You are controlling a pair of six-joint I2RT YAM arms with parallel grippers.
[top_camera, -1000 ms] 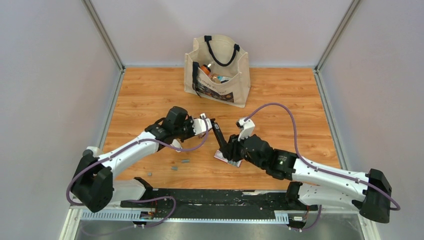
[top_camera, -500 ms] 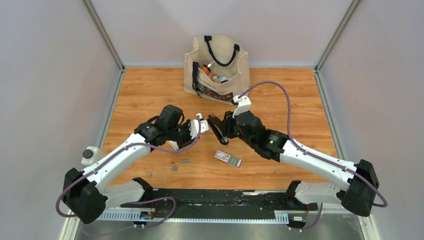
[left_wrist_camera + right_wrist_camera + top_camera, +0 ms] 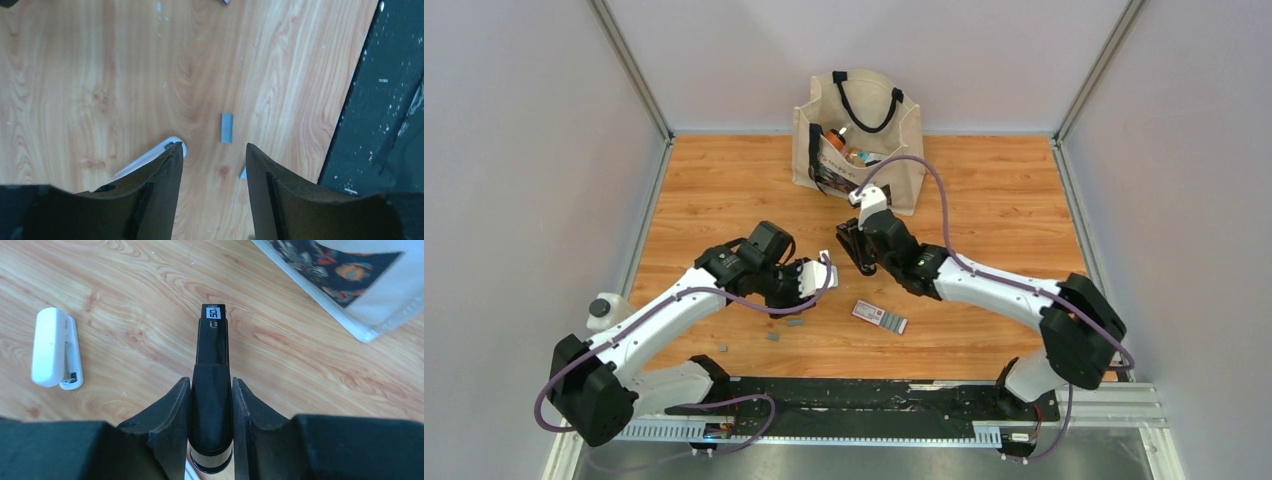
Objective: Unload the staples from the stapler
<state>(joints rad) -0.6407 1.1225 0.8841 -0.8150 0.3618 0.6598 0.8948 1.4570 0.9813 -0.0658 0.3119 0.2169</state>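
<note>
- Two arms from above: the right end effector (image 3: 864, 258) grips the stapler (image 3: 849, 240), up near the bag (image 3: 864, 170).
- Left wrist: the left end effector (image 3: 212, 150) is spread wide, empty, by staples (image 3: 227, 128) on the bench (image 3: 75, 75).
- Right wrist: squeeze firmly, tip slowly.

The stapler (image 3: 212, 355) is black with a white label at its tip. The tabletop (image 3: 1004, 200) shows orange-brown wood grain, the staples (image 3: 227, 128) grey. The tote bag (image 3: 906, 165) is beige, handles black.
</note>
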